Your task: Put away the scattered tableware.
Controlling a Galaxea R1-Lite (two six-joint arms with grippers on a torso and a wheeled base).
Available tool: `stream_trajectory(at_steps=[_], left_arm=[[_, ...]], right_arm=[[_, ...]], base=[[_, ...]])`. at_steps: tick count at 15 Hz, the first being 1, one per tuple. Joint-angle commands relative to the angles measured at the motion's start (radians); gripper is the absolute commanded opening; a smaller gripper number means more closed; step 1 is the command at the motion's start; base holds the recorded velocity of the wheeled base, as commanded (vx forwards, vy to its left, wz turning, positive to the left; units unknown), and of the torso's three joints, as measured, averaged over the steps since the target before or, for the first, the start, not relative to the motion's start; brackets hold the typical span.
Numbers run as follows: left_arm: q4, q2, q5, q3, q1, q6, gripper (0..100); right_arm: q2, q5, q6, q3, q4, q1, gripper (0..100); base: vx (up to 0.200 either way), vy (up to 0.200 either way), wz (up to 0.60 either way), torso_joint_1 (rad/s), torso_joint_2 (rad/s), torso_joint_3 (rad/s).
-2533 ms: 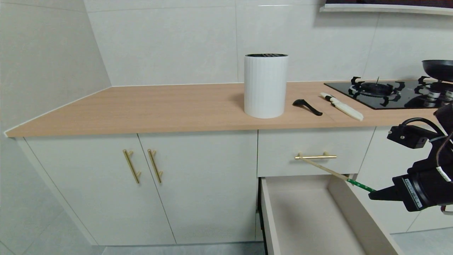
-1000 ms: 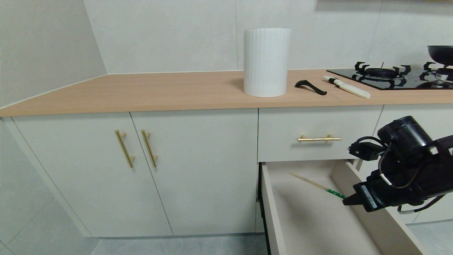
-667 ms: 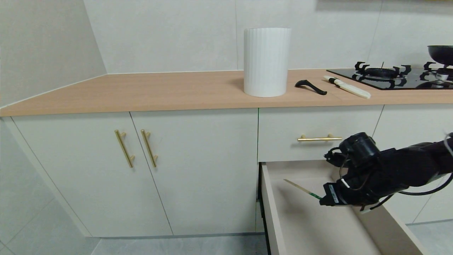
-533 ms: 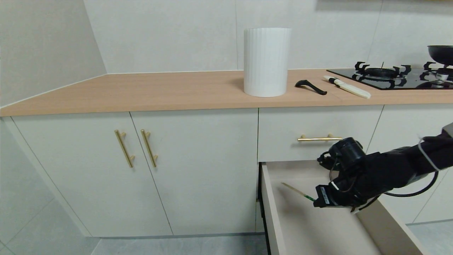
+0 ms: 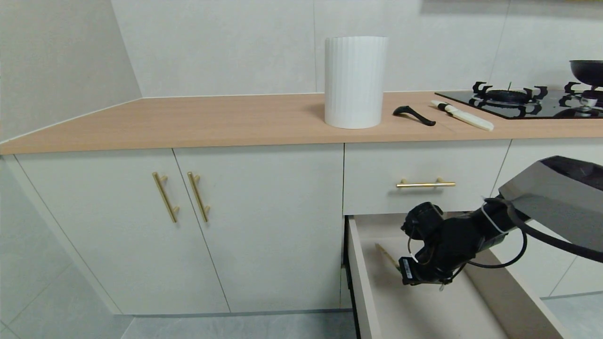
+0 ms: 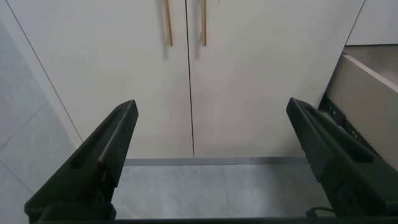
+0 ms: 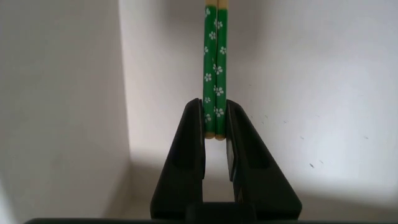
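Down low, the right claw [image 5: 402, 272] is inside the open drawer [image 5: 362, 292], its two black fingers [image 7: 194, 124] clamped tight on the green flowered ends of a pair of chopsticks [image 7: 215, 62]. The two sticks lie side by side between the fingers, and in the head view their pale wooden ends [image 5: 387, 254] slant away towards the drawer's back left corner, close to the left wall; whether the tips touch the drawer floor cannot be told. The left claw [image 6: 211, 107] hangs low with its fingers spread wide apart and nothing between them, facing the pale cabinet doors [image 6: 249, 74] above the grey tiled floor [image 6: 211, 186], with the drawer's side [image 6: 367, 87] just off to one edge. Above the open drawer sits a shut drawer front with a gold bar handle [image 5: 425, 184], and to its left the double doors carry two slanted gold handles [image 5: 165, 197]. Up on the wooden counter [image 5: 212, 122] a tall white ribbed canister [image 5: 355, 82] stands upright; to its right lies a black ladle [image 5: 413, 116], then a knife [image 5: 461, 116] with a pale blade, apart from each other. Beyond them, at the far right, is a black gas hob [image 5: 518, 101] with a dark pan [image 5: 586, 70] on it.
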Motion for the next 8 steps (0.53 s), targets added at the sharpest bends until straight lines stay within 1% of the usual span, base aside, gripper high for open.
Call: stream_trajectory(at_steps=[1,4,7,8], left_arm=[[0.000,0.000,0.000,0.000,0.000,0.000,100],[0.000,0.000,0.000,0.000,0.000,0.000,100],[0.000,0.000,0.000,0.000,0.000,0.000,100],[0.000,0.000,0.000,0.000,0.000,0.000,100]], right_arm=[[0.042,-0.001,-0.001,-0.008,0.001,0.001,0],[0.057,-0.032,-0.004,-0.002,0.003,0.002,0],[0.080,-0.099,-0.001,-0.005,0.001,0.019,0],[0.080,-0.105,0.000,-0.005,0.001,0.027,0]], base=[[0.000,0.000,0.00,0.000,0.00,0.000],[0.000,0.000,0.00,0.000,0.00,0.000],[0.000,0.000,0.00,0.000,0.00,0.000],[0.000,0.000,0.00,0.000,0.00,0.000]])
